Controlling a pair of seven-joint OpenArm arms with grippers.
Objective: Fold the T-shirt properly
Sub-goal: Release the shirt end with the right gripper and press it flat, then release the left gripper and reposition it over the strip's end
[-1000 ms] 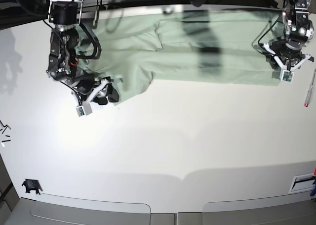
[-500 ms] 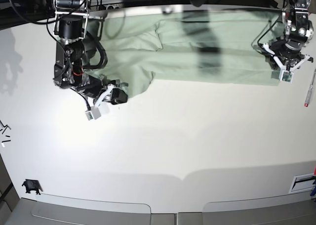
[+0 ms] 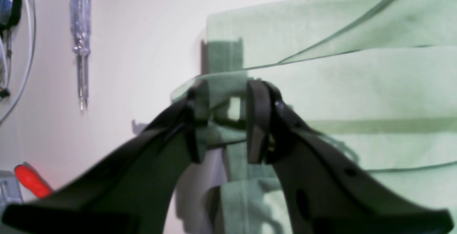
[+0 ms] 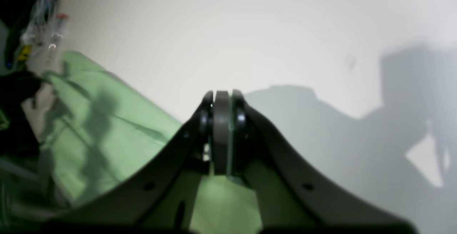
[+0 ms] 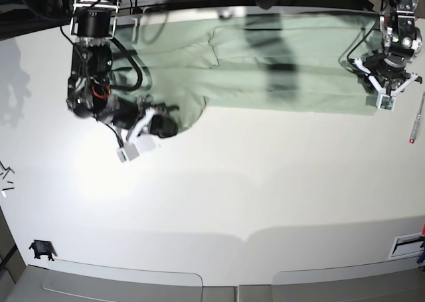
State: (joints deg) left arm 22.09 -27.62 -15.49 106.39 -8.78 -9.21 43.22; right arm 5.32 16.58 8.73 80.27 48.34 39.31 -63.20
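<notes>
right gripper (image 5: 161, 125) just snapped closed on the t-shirt (image 5: 279, 70) near-left edge, having moved right along it. left gripper (image 3: 223, 120) half-open, over the near-right corner, holding nothing. shirt spread along table (image 5: 232, 196) far edge; only the left end held, ready to lift.

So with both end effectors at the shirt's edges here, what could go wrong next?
1. The right end effector has shut at the very edge of the T-shirt; the bite looks thin, so the fabric may slip out when lifted.
2. The left end effector is part-open over a bunched corner, not holding it yet, so it may carry uneven layers into the fold.
3. A screwdriver lies on the table beside the left arm and could get swept.
</notes>
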